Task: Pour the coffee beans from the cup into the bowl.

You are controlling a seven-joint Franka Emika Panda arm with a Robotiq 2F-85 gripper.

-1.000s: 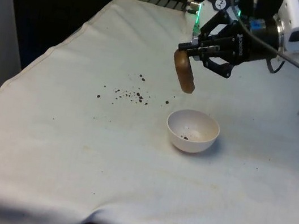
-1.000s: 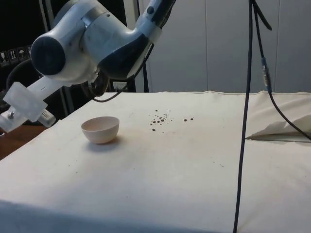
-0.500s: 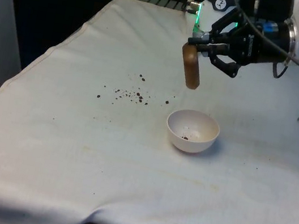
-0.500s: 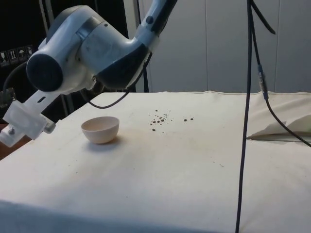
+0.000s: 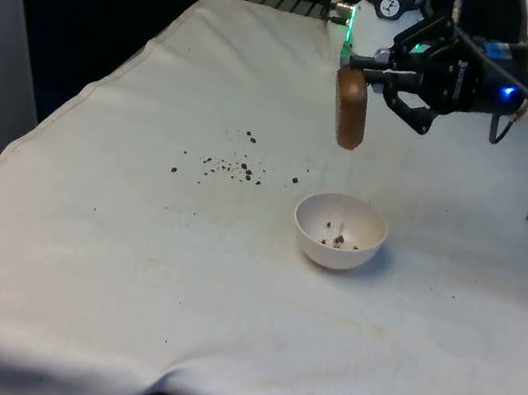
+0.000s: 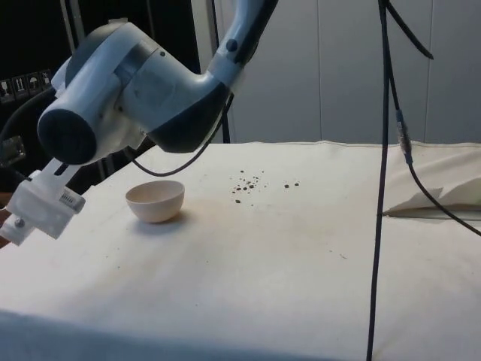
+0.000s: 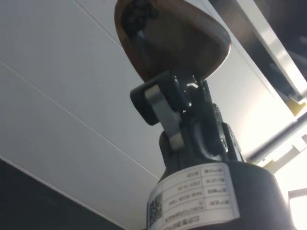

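A brown cup (image 5: 349, 111) hangs nearly on end in the air, above and slightly behind the white bowl (image 5: 339, 232). My gripper (image 5: 373, 77) is shut on the cup's upper end, reaching in from the front view's right. A few coffee beans (image 5: 337, 239) lie in the bowl. In the wrist view the fingers (image 7: 161, 102) clamp the cup (image 7: 172, 40) at its edge. In the side view the bowl (image 6: 155, 200) stands on the cloth below the arm's big white joint (image 6: 128, 90).
Spilled beans (image 5: 235, 165) are scattered on the cloth to the front view's left of the bowl, and they appear as spilled beans (image 6: 252, 183) beyond the bowl in the side view. A black cable (image 6: 382, 180) hangs down in front of the side view.
The cup has risen, shifted towards the front view's right and swung from tilted to nearly on end. More beans lie in the bowl than before.
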